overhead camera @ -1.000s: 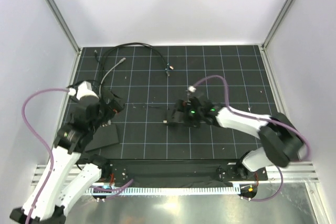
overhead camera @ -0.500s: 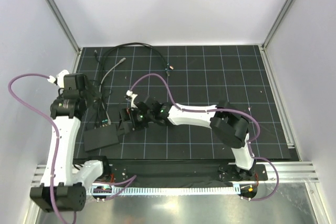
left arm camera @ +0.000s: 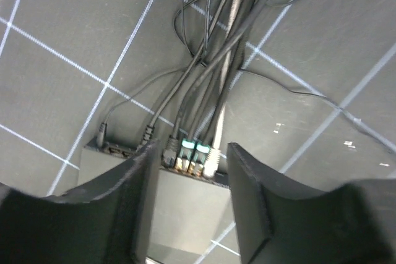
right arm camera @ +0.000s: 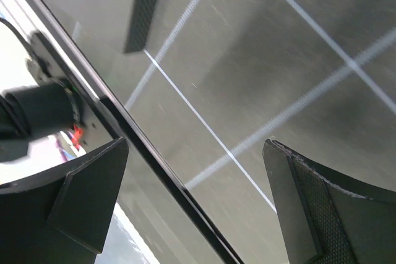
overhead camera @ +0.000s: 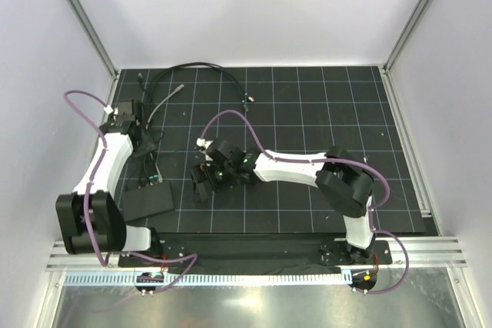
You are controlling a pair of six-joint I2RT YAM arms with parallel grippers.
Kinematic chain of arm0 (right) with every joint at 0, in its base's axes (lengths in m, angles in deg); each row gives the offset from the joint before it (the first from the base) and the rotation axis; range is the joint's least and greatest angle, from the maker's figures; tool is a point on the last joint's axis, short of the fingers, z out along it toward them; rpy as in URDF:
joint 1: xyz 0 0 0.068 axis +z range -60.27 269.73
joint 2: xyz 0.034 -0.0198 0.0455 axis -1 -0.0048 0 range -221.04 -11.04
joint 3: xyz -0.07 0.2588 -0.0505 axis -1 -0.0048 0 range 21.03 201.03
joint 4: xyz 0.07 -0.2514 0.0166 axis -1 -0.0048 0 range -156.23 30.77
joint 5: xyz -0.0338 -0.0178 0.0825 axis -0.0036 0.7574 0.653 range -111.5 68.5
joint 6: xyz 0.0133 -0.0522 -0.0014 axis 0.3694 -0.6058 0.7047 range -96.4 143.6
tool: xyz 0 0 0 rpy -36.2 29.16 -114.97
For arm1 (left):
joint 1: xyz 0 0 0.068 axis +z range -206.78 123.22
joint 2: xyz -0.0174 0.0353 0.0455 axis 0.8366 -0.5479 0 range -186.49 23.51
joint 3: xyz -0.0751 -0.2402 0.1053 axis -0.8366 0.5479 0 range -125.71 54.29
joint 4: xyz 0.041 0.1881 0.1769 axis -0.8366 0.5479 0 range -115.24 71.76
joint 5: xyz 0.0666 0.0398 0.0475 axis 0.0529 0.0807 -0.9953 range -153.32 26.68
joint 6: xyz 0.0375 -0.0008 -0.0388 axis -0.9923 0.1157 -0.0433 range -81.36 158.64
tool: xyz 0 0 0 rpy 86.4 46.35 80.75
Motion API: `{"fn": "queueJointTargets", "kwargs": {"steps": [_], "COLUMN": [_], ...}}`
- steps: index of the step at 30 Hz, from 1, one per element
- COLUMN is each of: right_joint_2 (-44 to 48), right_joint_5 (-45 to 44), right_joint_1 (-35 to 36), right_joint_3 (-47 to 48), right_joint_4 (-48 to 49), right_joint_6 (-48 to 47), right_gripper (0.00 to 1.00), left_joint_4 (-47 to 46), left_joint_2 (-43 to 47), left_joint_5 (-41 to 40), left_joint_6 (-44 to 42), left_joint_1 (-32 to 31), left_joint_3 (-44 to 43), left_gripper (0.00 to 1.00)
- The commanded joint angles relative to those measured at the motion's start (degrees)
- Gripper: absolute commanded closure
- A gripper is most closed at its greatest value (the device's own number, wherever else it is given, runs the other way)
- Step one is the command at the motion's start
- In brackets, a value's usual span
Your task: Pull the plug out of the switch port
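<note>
The flat black switch box (overhead camera: 147,202) lies at the left front of the gridded mat. Several cables run into the ports in its far edge (overhead camera: 151,181). In the left wrist view the box (left arm camera: 185,208) has a row of plugs (left arm camera: 193,153): two teal-ended, one white, others grey. My left gripper (overhead camera: 146,157) is open and empty, and in its own view (left arm camera: 192,149) its fingers stand on either side of the plug row without touching it. My right gripper (overhead camera: 200,188) is open and empty just right of the box, and its own view (right arm camera: 195,146) shows bare mat.
Loose black and grey cables (overhead camera: 200,71) loop across the back left of the mat, with a small connector (overhead camera: 247,99) at their end. The enclosure walls close in on the left, the right and the back. The black front rail (overhead camera: 254,247) also shows in the right wrist view (right arm camera: 161,171).
My left arm has folded back and its wrist has swung right, towards the cables above the box. My right arm reached far left across the mat, then drew back slightly right.
</note>
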Motion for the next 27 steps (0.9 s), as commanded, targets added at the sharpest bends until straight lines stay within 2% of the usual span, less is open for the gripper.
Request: {"fn": "queueJointTargets", "kwargs": {"steps": [1, 2, 4, 6, 13, 19, 21, 23, 26, 27], "right_joint_2": [6.03, 6.90, 7.09, 6.39, 5.25, 4.45, 4.63, 4.80, 6.29, 6.56], "right_joint_5": [-2.02, -0.54, 4.29, 6.76, 9.23, 1.50, -3.21, -3.86, -5.53, -5.18], "right_joint_1": [-2.14, -2.85, -5.22, -6.71, -7.33, -7.34, -7.42, -7.42, -7.42, -7.42], "right_joint_3": [0.47, -0.59, -3.31, -4.11, -4.73, -1.21, -0.43, 0.02, -2.35, -2.96], "right_joint_4": [-3.52, -2.11, 0.87, 3.43, 5.20, -0.34, -2.18, -2.89, 1.75, 2.38], "right_joint_6": [-6.91, -6.74, -4.19, -1.91, -2.07, -6.29, -6.56, -6.64, -6.29, -7.51], "right_gripper": [0.00, 0.00, 0.00, 0.00, 0.00, 0.00, 0.00, 0.00, 0.00, 0.00], "left_joint_4": [-3.79, -4.32, -5.29, -5.55, -7.66, -9.68, -9.86, -9.86, -10.91, -11.09], "left_joint_2": [-3.30, -3.84, -5.15, -7.52, -15.08, -15.97, -16.49, -17.11, -17.29, -17.38], "left_joint_5": [-0.81, -1.06, -3.34, -4.23, -4.14, -3.27, -1.60, 0.42, 2.62, 3.76], "left_joint_6": [-3.97, -4.15, -4.41, -4.76, -4.24, -4.15, -4.24, -4.06, -3.27, -3.01], "left_joint_1": [-0.06, -0.32, -1.20, -1.46, -1.47, -1.47, -1.47, -1.47, -1.38, -1.29], "left_joint_3": [-1.51, -1.43, -0.72, -0.72, -0.37, 0.68, 1.03, 1.47, 2.97, 3.14], "left_gripper": [0.47, 0.46, 0.35, 0.33, 0.38, 0.39, 0.44, 0.48, 0.66, 0.77]}}
